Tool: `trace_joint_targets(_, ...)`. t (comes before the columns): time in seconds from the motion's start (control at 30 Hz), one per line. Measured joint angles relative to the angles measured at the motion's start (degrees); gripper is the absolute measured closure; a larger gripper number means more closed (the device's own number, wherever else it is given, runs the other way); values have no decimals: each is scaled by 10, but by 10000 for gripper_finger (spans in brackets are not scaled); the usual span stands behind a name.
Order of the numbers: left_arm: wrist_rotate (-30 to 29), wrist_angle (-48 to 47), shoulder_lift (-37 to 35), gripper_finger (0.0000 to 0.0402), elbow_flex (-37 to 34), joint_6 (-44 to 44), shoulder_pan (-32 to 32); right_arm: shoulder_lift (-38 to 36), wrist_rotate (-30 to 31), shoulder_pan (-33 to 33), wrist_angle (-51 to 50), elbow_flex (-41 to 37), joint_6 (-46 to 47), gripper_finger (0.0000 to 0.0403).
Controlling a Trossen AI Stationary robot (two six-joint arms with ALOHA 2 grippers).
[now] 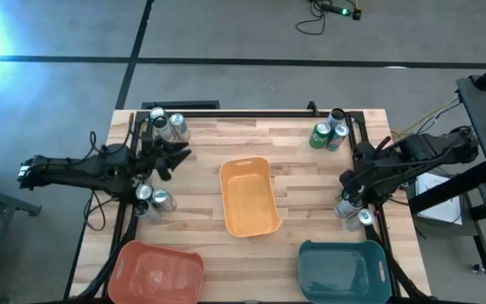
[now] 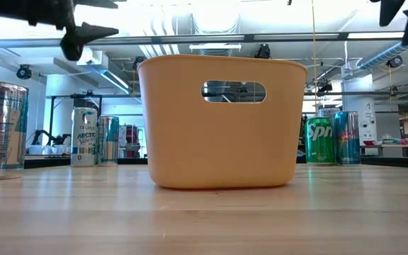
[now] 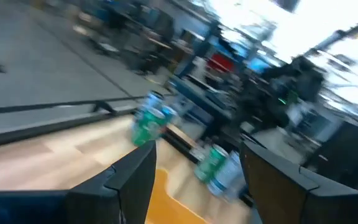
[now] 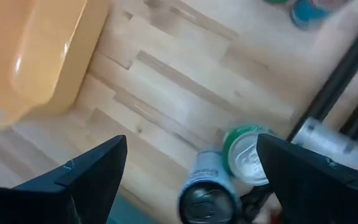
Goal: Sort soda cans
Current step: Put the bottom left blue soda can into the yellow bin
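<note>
Soda cans stand upright on the wooden table in four small clusters: far left (image 1: 165, 127), left (image 1: 152, 201), far right (image 1: 329, 135) and right (image 1: 353, 211). My left gripper (image 1: 175, 156) hangs open above the table between the two left clusters, holding nothing. Its wrist view looks across to the far right cans (image 3: 149, 121) and the right cans (image 3: 219, 165). My right gripper (image 1: 347, 181) is open over the right cluster; a green can (image 4: 248, 152) and a dark-topped silver can (image 4: 207, 191) show between its spread fingers, below them.
An orange bin (image 1: 248, 196) stands mid-table, and fills the middle of the low view (image 2: 222, 120). A red bin (image 1: 157, 272) sits near left and a teal bin (image 1: 342, 270) near right. Black frame rails run along the table's left, right and far edges.
</note>
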Motion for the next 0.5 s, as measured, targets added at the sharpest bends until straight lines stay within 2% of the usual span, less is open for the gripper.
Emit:
trace_joint_targets(0.17,-113,-14,52,184,65,-25,0,-8,3,0,-1,0,-114,48)
trace_joint_targets(0.27,-158,-15,88,184,99,-22,0,-7,3,0,0,0,-172,48)
trace_joint_targets(0.5,-163,-52,162,170,175,-30,0,-2,-8,0,0,-1,-210,48)
